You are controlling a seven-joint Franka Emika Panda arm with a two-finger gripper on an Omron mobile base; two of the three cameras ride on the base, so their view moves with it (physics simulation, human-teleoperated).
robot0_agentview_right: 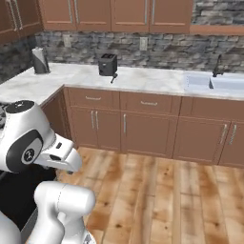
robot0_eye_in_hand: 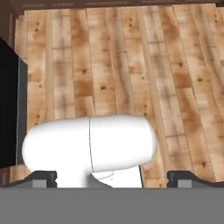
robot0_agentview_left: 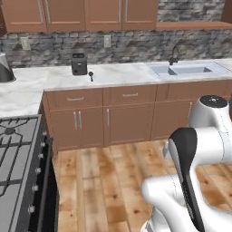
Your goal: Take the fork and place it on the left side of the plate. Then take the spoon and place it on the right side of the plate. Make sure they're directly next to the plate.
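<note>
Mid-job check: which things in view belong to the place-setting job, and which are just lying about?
Job:
gripper, open
small dark utensil in front of the toaster, perhaps the spoon; too small to tell

Lying about:
toaster
sink
stove
paper towel roll

A home kitchen: a pale marble-topped counter (robot0_agentview_left: 122, 72) runs along a grey stone backsplash wall (robot0_agentview_left: 136, 45), with brown wooden cabinets (robot0_agentview_left: 127, 115) under it and more above. A steel sink with a dark tap (robot0_agentview_left: 181, 69), a small black toaster (robot0_agentview_left: 79, 64), a gas stove with black grates (robot0_agentview_left: 16, 145) and a light wooden plank floor (robot0_agentview_left: 104, 181) show it.
</note>
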